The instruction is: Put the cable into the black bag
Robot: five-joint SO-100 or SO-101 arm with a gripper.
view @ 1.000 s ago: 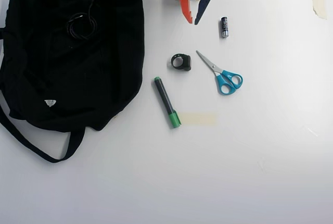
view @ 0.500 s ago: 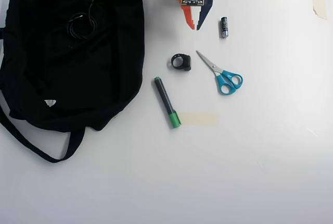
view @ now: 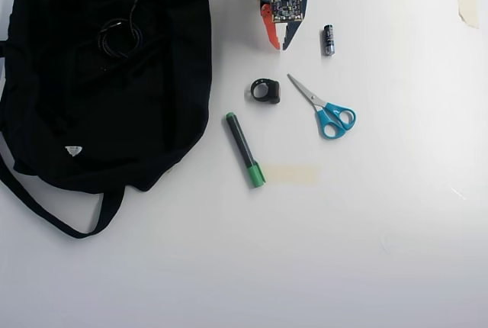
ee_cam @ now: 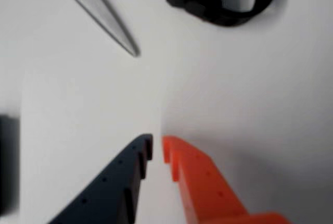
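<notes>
In the overhead view the table (view: 366, 252) is plain white, with tape pieces (view: 290, 174) stuck on it. The cable (view: 120, 36) lies coiled on the bag (view: 91, 114), at upper left. The gripper (view: 280, 44) is nearly closed and empty, above the ring (view: 265, 90) and scissors (view: 326, 110).

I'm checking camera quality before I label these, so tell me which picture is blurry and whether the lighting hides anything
Wrist view: soft and out of focus; the scissors blade and small black ring have smeared edges, and the gripper fingertips are blurred too. Overhead view: sharp, evenly lit, faint shadows on the white table; the cable barely stands out against the black bag.
</notes>
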